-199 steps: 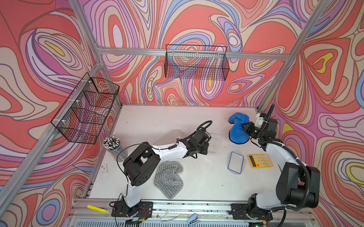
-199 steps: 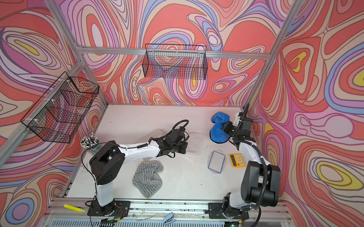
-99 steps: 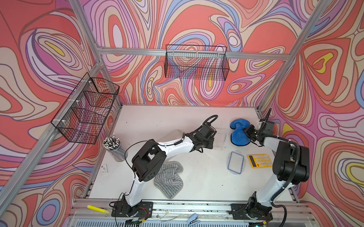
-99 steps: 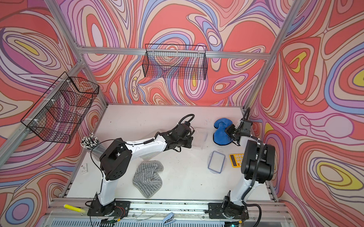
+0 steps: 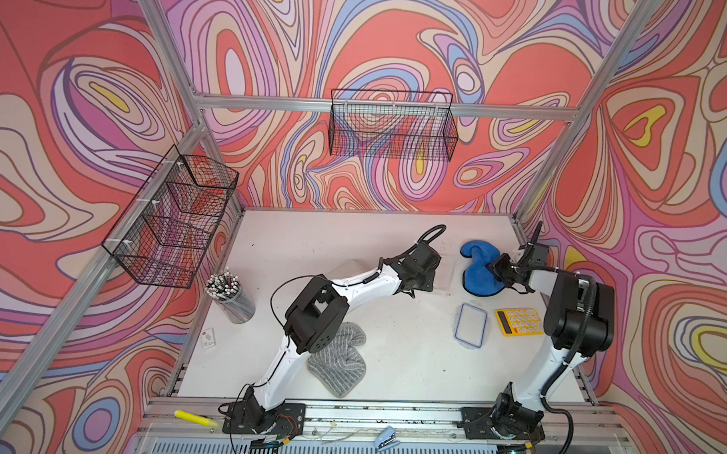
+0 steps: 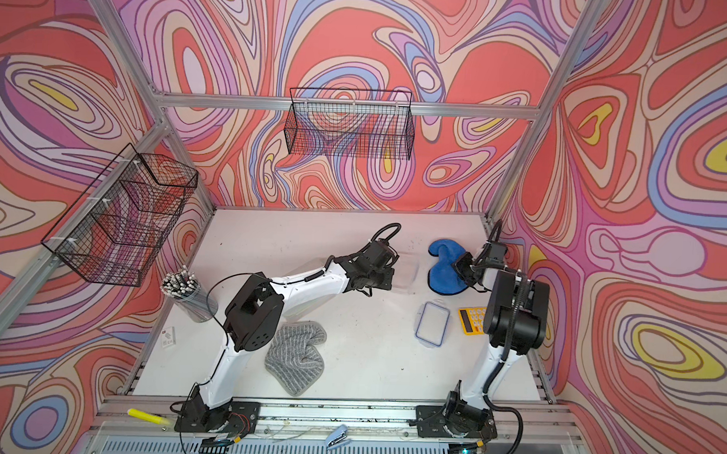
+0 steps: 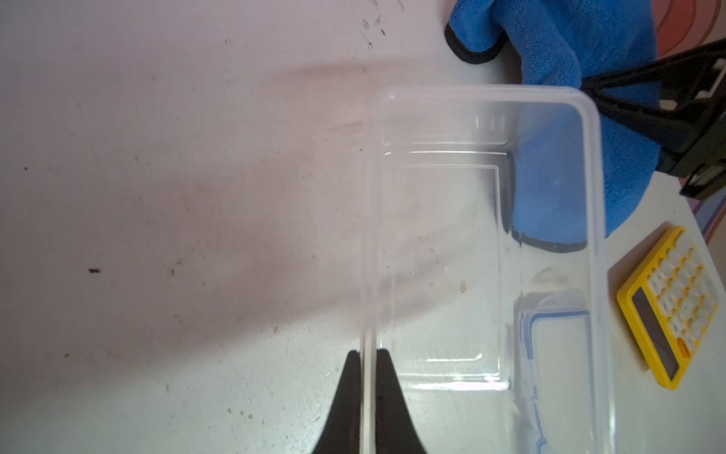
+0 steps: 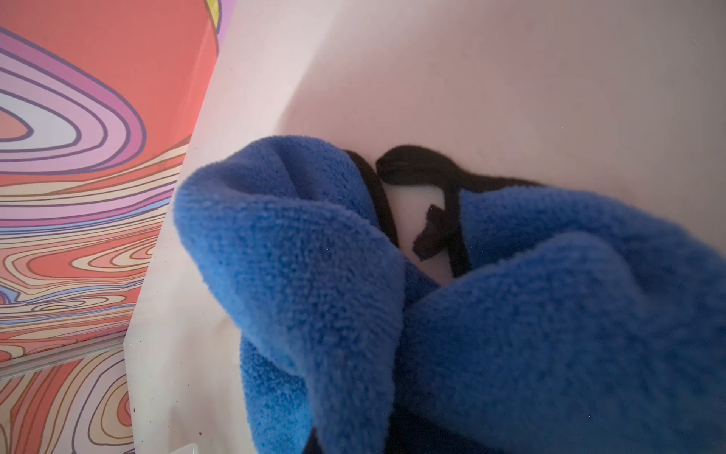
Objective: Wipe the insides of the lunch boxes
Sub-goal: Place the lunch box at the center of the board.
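The small clear lunch box (image 5: 444,275) (image 6: 408,273) lies at the back middle of the table, open side up. My left gripper (image 5: 426,280) (image 7: 368,353) is shut on its long wall (image 7: 367,236), one finger inside and one outside. The larger clear lunch box (image 5: 354,264) shows only faintly behind my left arm. A blue cloth (image 5: 479,270) (image 8: 510,314) lies just right of the small box. My right gripper (image 5: 498,269) (image 6: 463,268) is shut on the cloth's right edge; the fabric hides its fingertips in the right wrist view.
A blue-rimmed lid (image 5: 470,325) and a yellow calculator (image 5: 518,320) lie in front of the cloth. A grey striped cloth (image 5: 338,358) sits near the left arm's base. A pen cup (image 5: 228,296) stands at the left edge. Wire baskets (image 5: 392,129) hang on the walls.
My left gripper has carried the small lunch box right and back, close to the blue cloth. The right arm has reached down, and its gripper has dragged the cloth slightly forward.
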